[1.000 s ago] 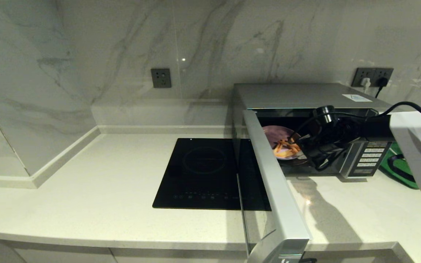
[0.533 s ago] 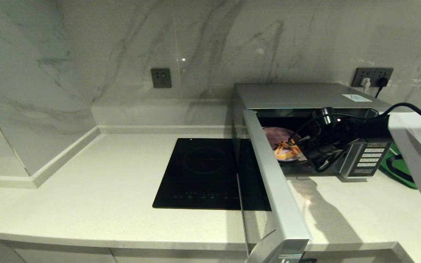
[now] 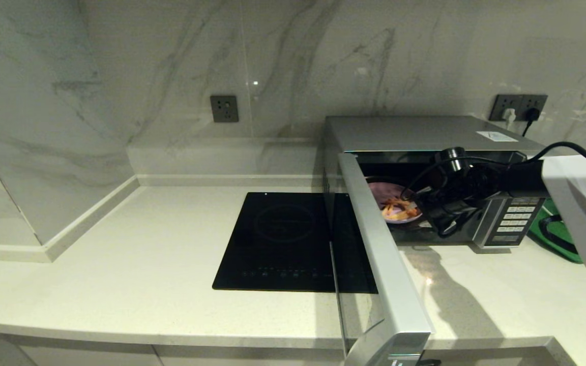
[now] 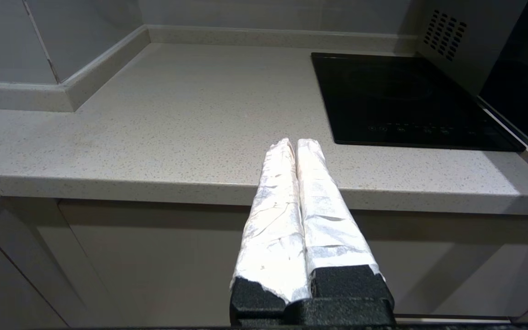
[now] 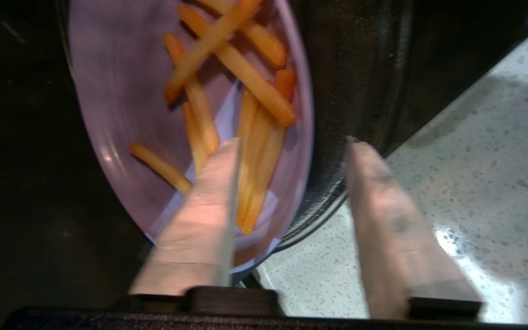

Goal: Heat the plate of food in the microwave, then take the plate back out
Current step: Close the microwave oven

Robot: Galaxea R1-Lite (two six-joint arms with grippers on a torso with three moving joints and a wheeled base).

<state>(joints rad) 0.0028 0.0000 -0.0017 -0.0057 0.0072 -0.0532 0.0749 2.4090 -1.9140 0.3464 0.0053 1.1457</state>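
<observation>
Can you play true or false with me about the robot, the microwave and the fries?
1. The microwave door is open. True.
2. The plate of food is on the black cooktop. False: it sits inside the microwave.
3. The right gripper is open, with one finger over the plate. True.
4. The left gripper is holding the door. False: it is shut on nothing, at the front edge of the counter.
5. The fries are green. False: they are orange-yellow.
</observation>
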